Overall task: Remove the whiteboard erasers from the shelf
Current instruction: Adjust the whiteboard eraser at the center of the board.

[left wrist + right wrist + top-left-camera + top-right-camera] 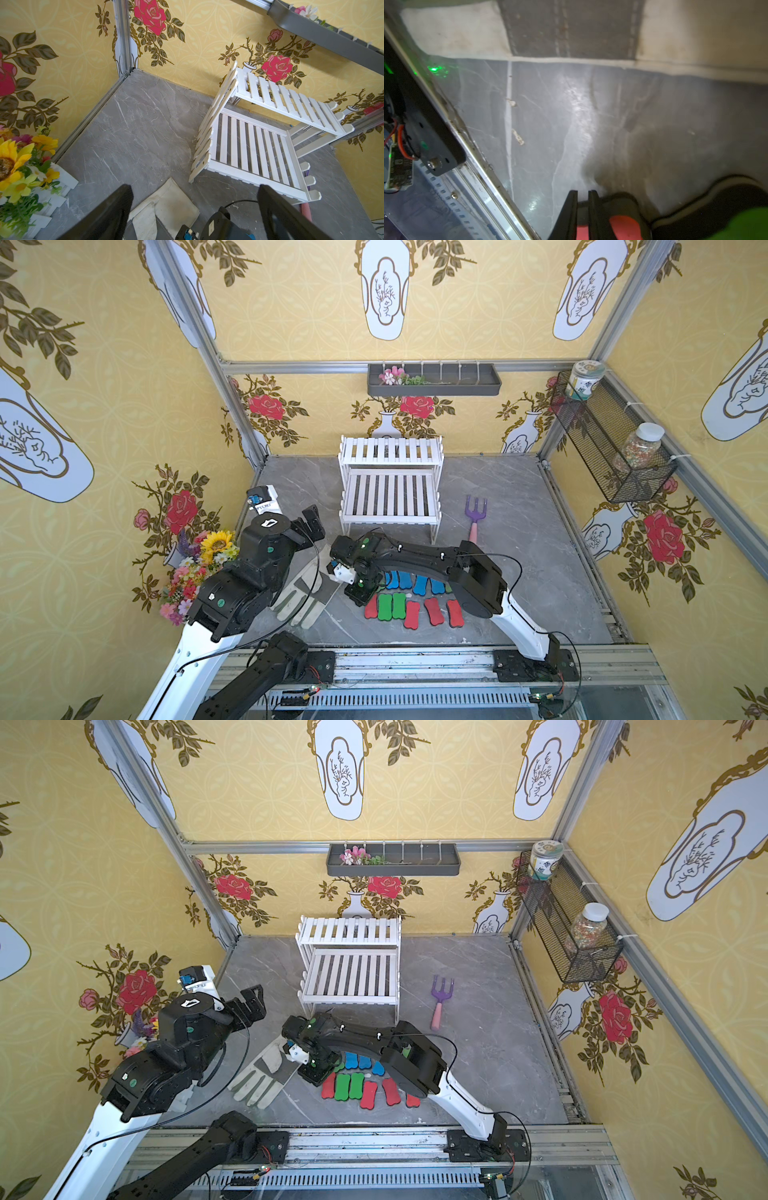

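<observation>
Fingers of the right gripper sit almost together over a red eraser, grip unclear. Left gripper gapes wide, left of the shelf.

four red erasers, four blue erasers, at least two green erasers; one shelf; two jars

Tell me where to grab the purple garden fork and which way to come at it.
Take the purple garden fork by its pink handle, straight down from above, closing across it. It lies flat on the table, tines toward the back wall. The handle is its narrow, straight part.
</observation>
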